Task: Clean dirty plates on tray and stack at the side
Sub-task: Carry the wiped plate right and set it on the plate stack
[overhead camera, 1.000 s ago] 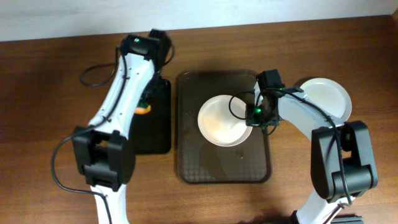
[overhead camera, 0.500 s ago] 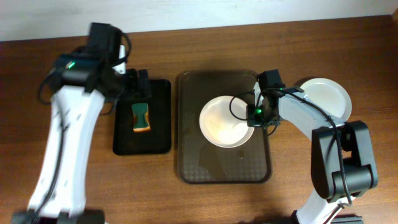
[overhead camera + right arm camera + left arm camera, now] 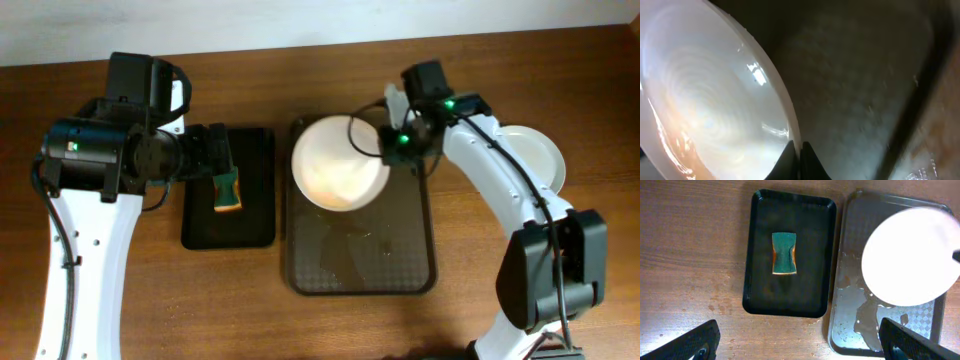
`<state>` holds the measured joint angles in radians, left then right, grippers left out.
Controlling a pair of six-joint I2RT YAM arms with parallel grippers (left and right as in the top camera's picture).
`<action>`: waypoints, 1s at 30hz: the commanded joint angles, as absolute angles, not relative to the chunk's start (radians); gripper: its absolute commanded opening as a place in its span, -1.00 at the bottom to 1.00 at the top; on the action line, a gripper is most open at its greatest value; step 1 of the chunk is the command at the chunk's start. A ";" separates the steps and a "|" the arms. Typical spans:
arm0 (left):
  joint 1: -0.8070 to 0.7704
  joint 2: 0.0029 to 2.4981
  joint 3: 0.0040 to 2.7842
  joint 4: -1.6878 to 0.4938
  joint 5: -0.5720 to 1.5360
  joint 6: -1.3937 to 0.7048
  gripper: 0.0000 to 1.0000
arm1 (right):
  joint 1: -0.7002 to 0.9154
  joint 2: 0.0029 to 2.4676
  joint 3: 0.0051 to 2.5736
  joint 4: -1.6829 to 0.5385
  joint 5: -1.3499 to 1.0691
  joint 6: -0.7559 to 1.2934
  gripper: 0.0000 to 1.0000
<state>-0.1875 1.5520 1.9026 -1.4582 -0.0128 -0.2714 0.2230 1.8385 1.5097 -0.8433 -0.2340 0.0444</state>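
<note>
A white plate (image 3: 338,162) with a faint orange tint hangs tilted over the back of the brown tray (image 3: 400,265). My right gripper (image 3: 393,140) is shut on its right rim. In the right wrist view the fingers (image 3: 797,152) pinch the edge of the plate (image 3: 710,95) above the tray (image 3: 865,75). Another white plate (image 3: 532,155) lies on the table to the right of the tray. My left gripper (image 3: 212,152) hovers open above the black tray. In the left wrist view the gripper (image 3: 802,342) holds nothing, and the plate (image 3: 910,255) shows at the right.
A green and orange sponge (image 3: 227,190) lies in the small black tray (image 3: 250,225) left of the brown tray; it also shows as the sponge (image 3: 784,253) in the left wrist view. Water pools on the brown tray's floor (image 3: 345,255). Bare wooden table surrounds both trays.
My left gripper opened, let go of the sponge and rose from the black tray. My right gripper lifted the plate by its rim and carried it up toward the tray's back left.
</note>
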 commanded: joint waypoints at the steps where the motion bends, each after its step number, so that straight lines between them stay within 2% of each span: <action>1: -0.185 1.544 1.903 -1.459 -0.003 -0.256 0.99 | 0.336 1.808 1.551 -0.751 -0.241 0.030 -0.92; 7: -0.185 1.544 1.903 -1.459 -0.003 -0.256 0.99 | 0.558 1.861 1.551 -0.495 -0.112 0.030 -0.92; 13: -0.185 1.544 1.903 -1.459 -0.003 -0.255 0.99 | 0.709 1.914 1.551 -0.275 0.215 -0.102 -0.92; 23: -0.185 1.544 1.903 -1.459 -0.003 -0.256 0.99 | 0.849 1.908 1.551 -0.204 0.754 -0.180 -0.91; 30: -0.185 1.544 1.903 -1.459 -0.003 -0.256 1.00 | 0.864 1.908 1.551 -0.201 0.802 -0.180 -0.91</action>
